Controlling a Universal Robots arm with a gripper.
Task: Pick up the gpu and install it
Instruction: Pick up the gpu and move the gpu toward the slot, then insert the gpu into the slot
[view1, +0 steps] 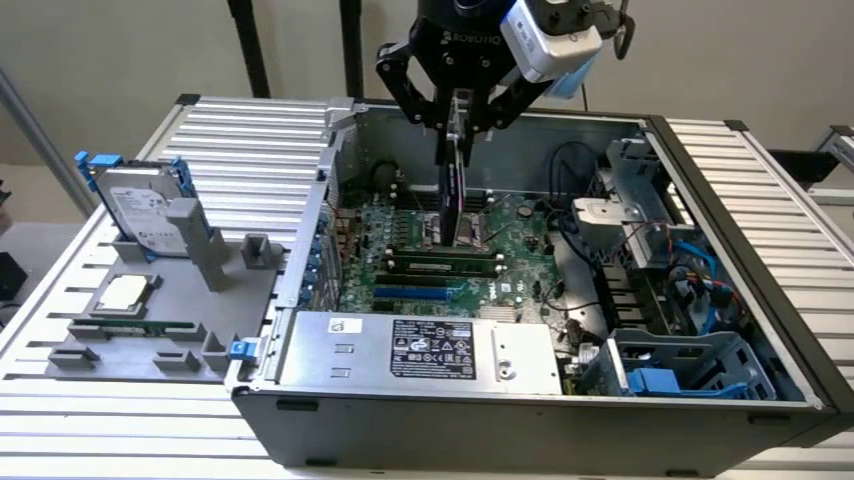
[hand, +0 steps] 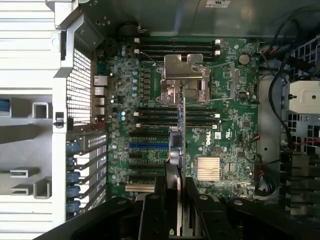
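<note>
The gpu (view1: 457, 190) hangs edge-on and upright inside the open computer case (view1: 747, 250), over the middle of the green motherboard (view1: 400, 230). My gripper (view1: 461, 125) is shut on its upper edge. In the wrist view the gpu (hand: 180, 135) appears as a thin dark strip running out from between my fingers (hand: 160, 205), above the motherboard (hand: 225, 125) and its row of expansion slots (hand: 147, 155). Whether the card's lower edge touches the board cannot be told.
A grey fixture (view1: 160, 330) at the exterior view's left holds a silver hard drive in a blue frame (view1: 140, 205) and a small square CPU chip (view1: 123, 293). The power supply (view1: 427, 350) fills the case's near end. Cables and a drive cage (view1: 681, 270) crowd the exterior view's right.
</note>
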